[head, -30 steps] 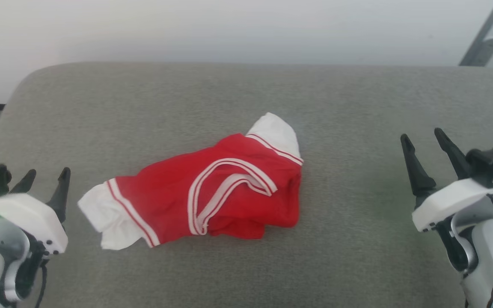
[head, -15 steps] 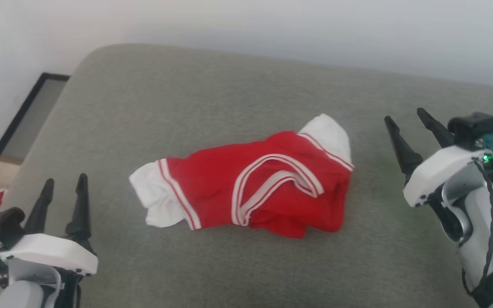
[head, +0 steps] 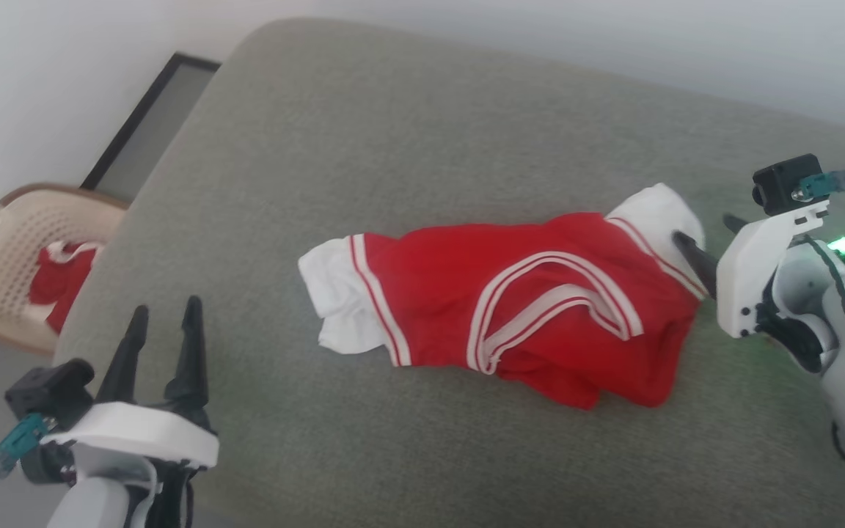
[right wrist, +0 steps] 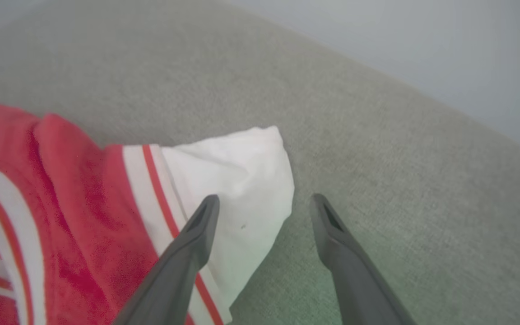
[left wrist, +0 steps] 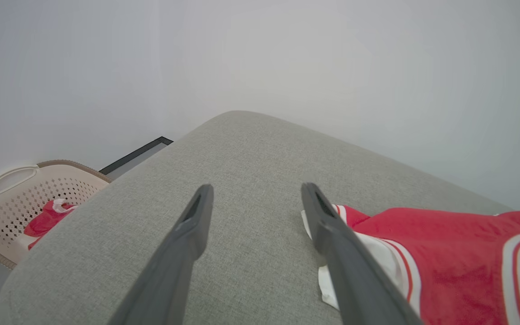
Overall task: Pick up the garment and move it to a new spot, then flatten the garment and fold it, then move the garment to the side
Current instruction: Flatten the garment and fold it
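Holds right pincer (head: 712,242) apart, tapered tips over limp white sleeve of crumpled red shirt (head: 540,308); holds left pincer (head: 166,323) apart too, near other sleeve, above coarse grey cushion (head: 393,147).

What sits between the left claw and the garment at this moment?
Nothing: the head view shows bare grey cushion between the left claw and the garment.
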